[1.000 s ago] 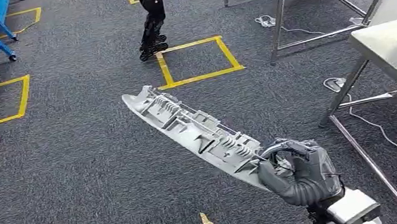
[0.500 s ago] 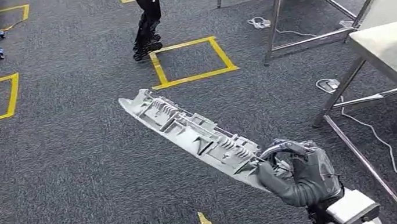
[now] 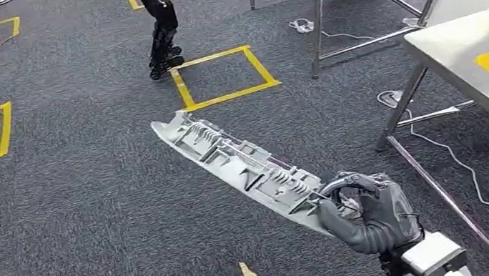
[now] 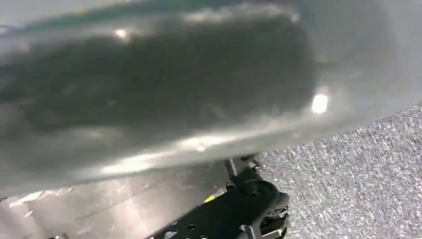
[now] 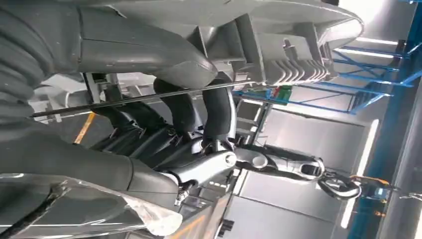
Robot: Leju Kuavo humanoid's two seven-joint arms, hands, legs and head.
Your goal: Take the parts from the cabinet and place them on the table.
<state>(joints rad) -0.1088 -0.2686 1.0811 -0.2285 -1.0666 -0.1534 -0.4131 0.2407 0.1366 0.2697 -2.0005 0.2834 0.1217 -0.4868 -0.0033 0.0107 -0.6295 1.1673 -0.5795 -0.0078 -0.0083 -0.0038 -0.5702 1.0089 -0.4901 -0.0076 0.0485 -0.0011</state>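
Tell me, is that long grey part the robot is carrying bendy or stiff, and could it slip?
Probably stiff: the long grey part juts straight out from the right hand, which grips one end, without drooping. Likely light, since one hand carries it. It could twist or slip, as most of its length hangs unsupported.

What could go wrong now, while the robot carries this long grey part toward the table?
1. The right hand holds the long grey part at one end only, so the far end sticks out; it may tip or twist in the grip.
2. That far end could strike a leg of the steel table when the robot turns toward it.
3. White cables lie on the carpet beside the table; the robot's feet may catch them.
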